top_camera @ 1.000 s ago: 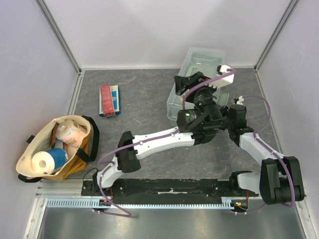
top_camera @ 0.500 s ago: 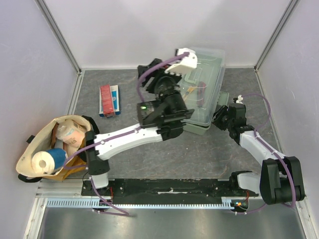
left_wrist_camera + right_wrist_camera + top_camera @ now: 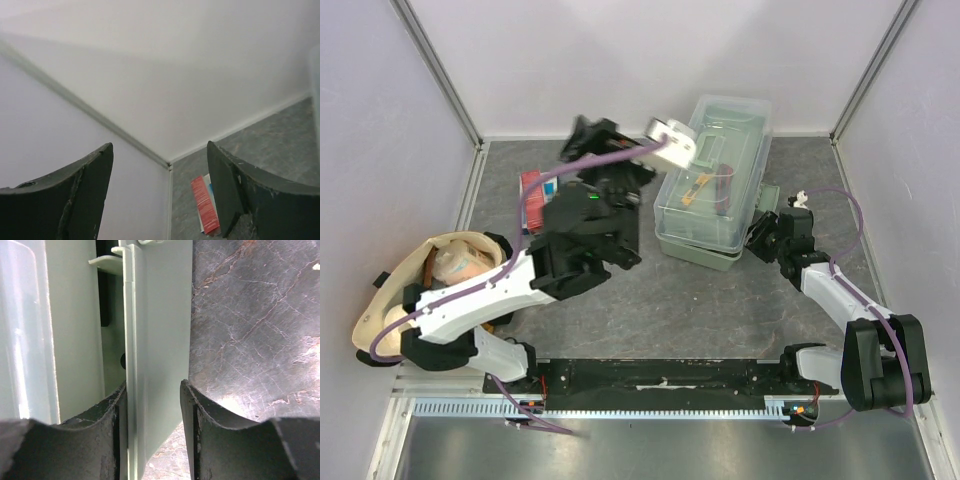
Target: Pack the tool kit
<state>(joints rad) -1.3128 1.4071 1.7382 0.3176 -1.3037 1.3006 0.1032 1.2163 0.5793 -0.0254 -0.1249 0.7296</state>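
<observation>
The pale-green toolbox (image 3: 712, 190) stands at the back right with its clear lid down. A red-handled tool (image 3: 725, 186) and a yellowish tool show through the lid. My left gripper (image 3: 592, 138) is raised in the air left of the toolbox, open and empty; in the left wrist view (image 3: 160, 150) it points at the back left corner. My right gripper (image 3: 761, 234) is at the toolbox's near right corner. In the right wrist view (image 3: 153, 390) its jaws stand astride a thin pale-green toolbox wall (image 3: 160, 330), which lies against the left finger (image 3: 112, 410); the right finger stands apart from it.
A flat red-and-blue packet (image 3: 538, 200) lies at the back left, also in the left wrist view (image 3: 204, 202). A tan cloth bag (image 3: 430, 295) with a paper roll sits at the near left. Walls enclose the grey floor on three sides.
My left arm has swung left and up, away from the top of the toolbox, so the closed lid now shows. The right arm has not moved.
</observation>
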